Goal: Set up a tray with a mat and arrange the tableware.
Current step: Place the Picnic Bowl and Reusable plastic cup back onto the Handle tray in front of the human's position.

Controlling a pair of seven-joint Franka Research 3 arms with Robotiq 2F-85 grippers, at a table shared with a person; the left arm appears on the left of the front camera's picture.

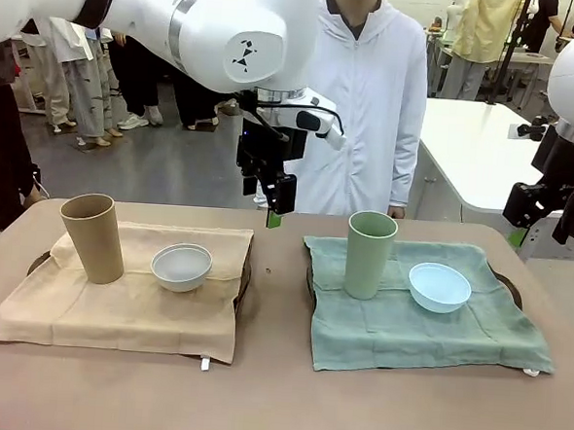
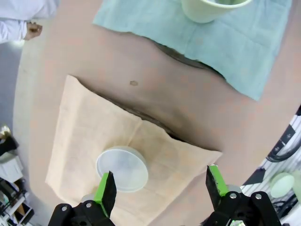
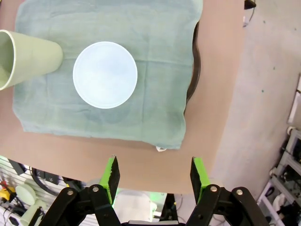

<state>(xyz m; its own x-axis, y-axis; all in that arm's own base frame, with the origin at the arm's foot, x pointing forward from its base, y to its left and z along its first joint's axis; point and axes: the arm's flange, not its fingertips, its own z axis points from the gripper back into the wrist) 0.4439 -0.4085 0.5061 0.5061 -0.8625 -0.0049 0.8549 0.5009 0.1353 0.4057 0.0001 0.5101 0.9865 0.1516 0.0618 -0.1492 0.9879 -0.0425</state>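
Note:
On the left, a tan mat (image 1: 126,298) covers a dark tray (image 1: 245,276) and carries a tall tan cup (image 1: 92,237) and a white bowl (image 1: 181,266). To the right, a green mat (image 1: 427,321) over another tray (image 1: 510,285) holds a pale green cup (image 1: 369,254) and a light blue bowl (image 1: 439,287). My left gripper (image 1: 271,209) hangs open above the far table edge between the mats. In the left wrist view its open jaws (image 2: 160,186) look down past the white bowl (image 2: 122,168). My right gripper (image 3: 154,176) is open and empty, high over the table's edge beside the light blue bowl (image 3: 105,74).
A person in a white coat (image 1: 358,93) stands at the far side, a hand (image 2: 33,30) near the table edge. Bare brown tabletop (image 1: 271,390) runs between the trays and along the front. A white table (image 1: 486,149) stands behind at the right.

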